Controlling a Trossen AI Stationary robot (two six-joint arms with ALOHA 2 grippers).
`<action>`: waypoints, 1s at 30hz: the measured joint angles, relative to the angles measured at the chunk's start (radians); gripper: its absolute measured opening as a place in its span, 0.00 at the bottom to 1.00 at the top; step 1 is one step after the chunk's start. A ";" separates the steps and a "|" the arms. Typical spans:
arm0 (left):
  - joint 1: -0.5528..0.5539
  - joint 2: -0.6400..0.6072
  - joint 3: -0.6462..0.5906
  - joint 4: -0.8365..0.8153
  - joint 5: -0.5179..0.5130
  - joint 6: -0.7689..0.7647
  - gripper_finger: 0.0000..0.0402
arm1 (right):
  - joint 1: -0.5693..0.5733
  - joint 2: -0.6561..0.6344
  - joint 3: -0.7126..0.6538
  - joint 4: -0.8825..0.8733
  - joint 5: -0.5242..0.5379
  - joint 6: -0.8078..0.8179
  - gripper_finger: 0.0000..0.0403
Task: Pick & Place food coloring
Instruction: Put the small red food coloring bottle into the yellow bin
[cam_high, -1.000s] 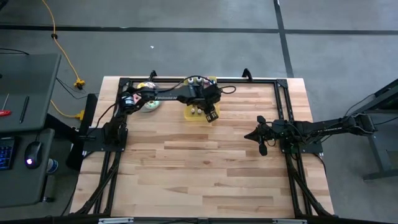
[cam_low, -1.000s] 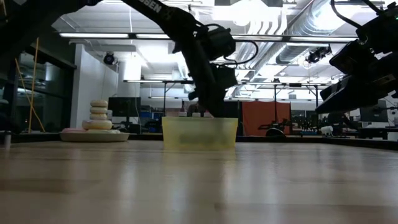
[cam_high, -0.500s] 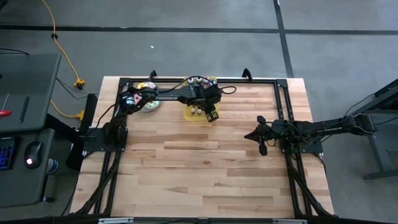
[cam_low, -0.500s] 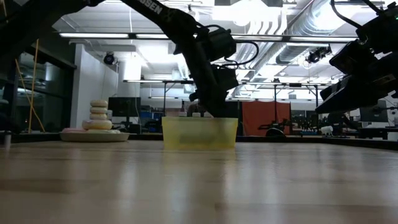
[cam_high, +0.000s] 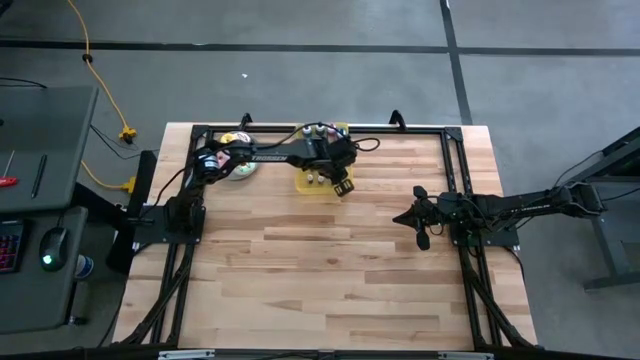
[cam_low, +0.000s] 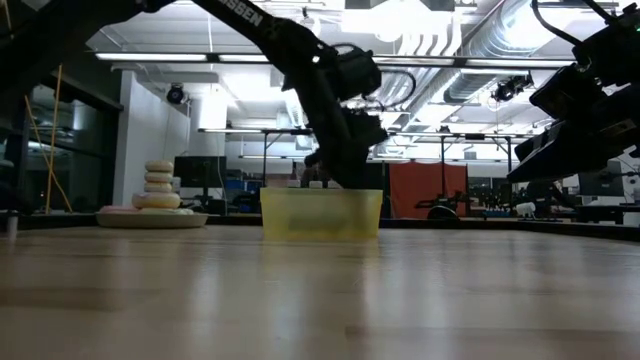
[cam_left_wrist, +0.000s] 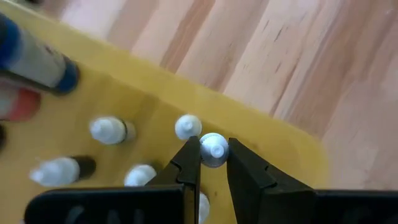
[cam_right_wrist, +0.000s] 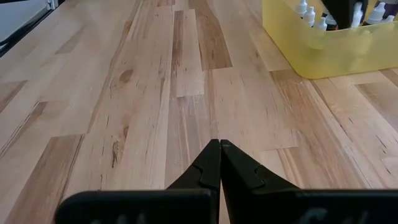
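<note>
Many tiny bottles (cam_left_wrist: 109, 130) of food coloring stand inside the yellow tray (cam_high: 306, 184), which sits at the far edge of the wooden table (cam_high: 330, 280). Over that tray, the left gripper (cam_left_wrist: 213, 163) pinches the white cap of one small bottle (cam_left_wrist: 214, 150) between its two dark fingers. Beside the tray is a plate of donuts (cam_low: 150, 213). Well away from the tray, the right gripper (cam_right_wrist: 219, 147) hangs over bare wood with its fingers pressed together, holding nothing.
</note>
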 joint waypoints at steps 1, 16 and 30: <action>0.000 0.006 0.000 -0.002 0.002 -0.017 0.11 | 0.000 0.000 0.000 0.000 0.000 0.000 0.00; -0.006 0.027 -0.002 0.012 -0.019 -0.091 0.11 | 0.000 0.000 0.000 0.000 0.000 0.000 0.00; -0.006 0.027 -0.002 0.009 0.001 -0.091 0.25 | 0.000 0.000 0.000 0.000 0.000 0.000 0.00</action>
